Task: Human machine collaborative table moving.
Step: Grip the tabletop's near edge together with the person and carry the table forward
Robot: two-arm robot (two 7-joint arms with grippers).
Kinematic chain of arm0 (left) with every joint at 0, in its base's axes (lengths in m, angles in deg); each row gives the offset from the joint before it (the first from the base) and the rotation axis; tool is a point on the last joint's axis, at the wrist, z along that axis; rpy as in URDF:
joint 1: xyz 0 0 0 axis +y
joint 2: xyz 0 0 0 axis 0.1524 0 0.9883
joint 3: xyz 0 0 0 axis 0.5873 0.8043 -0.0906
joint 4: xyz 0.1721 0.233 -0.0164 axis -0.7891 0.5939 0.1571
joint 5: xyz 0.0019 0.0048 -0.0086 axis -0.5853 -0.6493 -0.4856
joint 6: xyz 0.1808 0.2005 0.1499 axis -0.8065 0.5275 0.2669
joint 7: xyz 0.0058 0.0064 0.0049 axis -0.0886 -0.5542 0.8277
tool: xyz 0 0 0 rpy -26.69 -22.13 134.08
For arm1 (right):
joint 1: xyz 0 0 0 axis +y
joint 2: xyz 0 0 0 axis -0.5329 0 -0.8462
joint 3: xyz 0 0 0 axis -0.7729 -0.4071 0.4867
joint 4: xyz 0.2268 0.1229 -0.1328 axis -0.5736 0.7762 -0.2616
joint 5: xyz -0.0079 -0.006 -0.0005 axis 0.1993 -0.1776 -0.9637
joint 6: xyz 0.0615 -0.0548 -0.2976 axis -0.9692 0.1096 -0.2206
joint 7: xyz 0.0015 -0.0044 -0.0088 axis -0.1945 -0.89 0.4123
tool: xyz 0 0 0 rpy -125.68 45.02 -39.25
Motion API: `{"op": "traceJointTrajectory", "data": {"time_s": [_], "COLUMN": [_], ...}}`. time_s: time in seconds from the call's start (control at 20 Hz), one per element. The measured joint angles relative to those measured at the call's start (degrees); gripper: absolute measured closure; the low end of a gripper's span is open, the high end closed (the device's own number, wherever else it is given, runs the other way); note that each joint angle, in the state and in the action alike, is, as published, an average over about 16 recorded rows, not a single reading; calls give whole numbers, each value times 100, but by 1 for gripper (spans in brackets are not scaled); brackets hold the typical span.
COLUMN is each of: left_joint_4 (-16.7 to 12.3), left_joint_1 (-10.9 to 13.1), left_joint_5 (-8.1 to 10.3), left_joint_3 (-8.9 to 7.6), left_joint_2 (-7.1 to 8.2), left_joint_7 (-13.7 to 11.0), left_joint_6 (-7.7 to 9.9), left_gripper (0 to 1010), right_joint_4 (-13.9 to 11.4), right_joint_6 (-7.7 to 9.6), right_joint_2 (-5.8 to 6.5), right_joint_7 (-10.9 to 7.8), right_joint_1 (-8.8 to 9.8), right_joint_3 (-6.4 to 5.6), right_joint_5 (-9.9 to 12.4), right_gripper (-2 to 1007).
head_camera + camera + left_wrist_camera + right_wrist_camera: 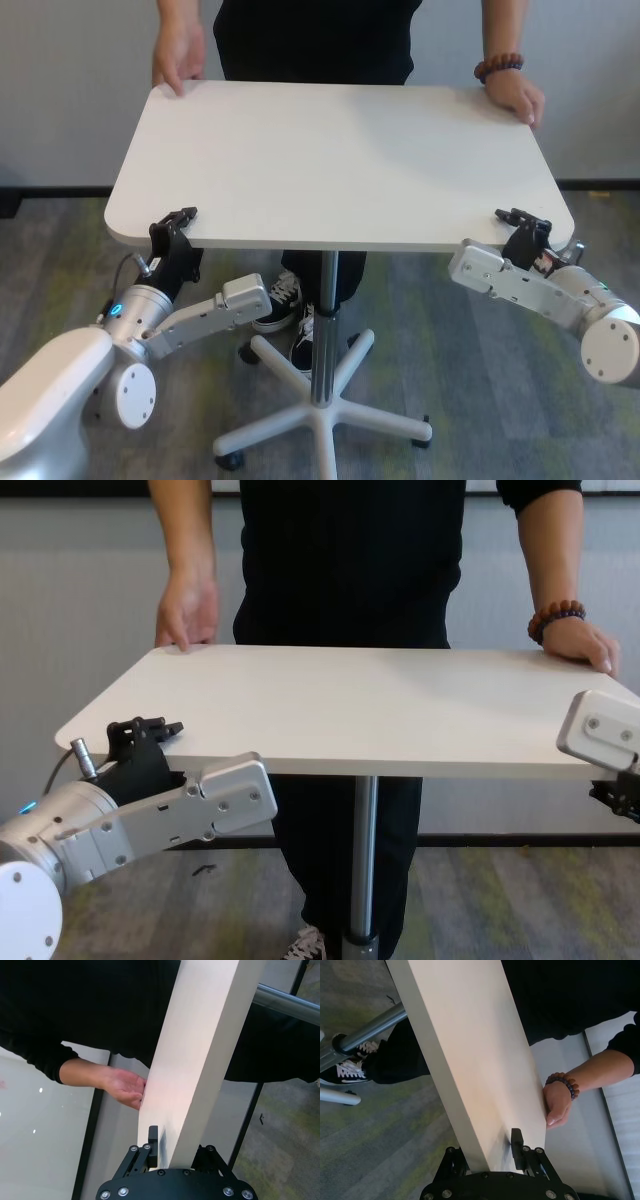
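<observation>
I am sharing the carry of a white table [340, 160] on a silver centre pole [323, 320]. My left gripper [176, 222] has its jaws clenched on the near edge by one rounded corner; my right gripper [522, 222] is clamped the same way on the near edge by the other corner. In each wrist view the top runs straight out from between the jaws, one black finger [153, 1145] lying on its surface, toward a person in black [318, 40] at the far edge. Their hands rest on the two far corners: one bare hand [178, 60] opposite my left jaws, one hand with a bead bracelet [515, 95] opposite my right. To do this well, I judge both grips must stay firm and level, and both arms should travel together, matching the person's pace, so the top neither tilts nor twists between the jaws and the wheeled base [320, 420] follows.
</observation>
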Motion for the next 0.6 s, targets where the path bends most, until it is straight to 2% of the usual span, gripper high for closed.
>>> {"op": "traceJointTrajectory", "data": {"time_s": [0.6], "left_joint_4": [487], "left_joint_1": [-294], "left_joint_5": [22], "left_joint_3": [95], "left_joint_2": [-121], "left_joint_7": [183], "left_joint_6": [-69], "left_gripper": [696], "right_joint_4": [679], "right_joint_6": [-215], "right_joint_2": [-166], "right_joint_7": [133], "right_joint_1": [-525], "right_joint_3": [192], "right_joint_5": [-65], "right_gripper": [586]}}
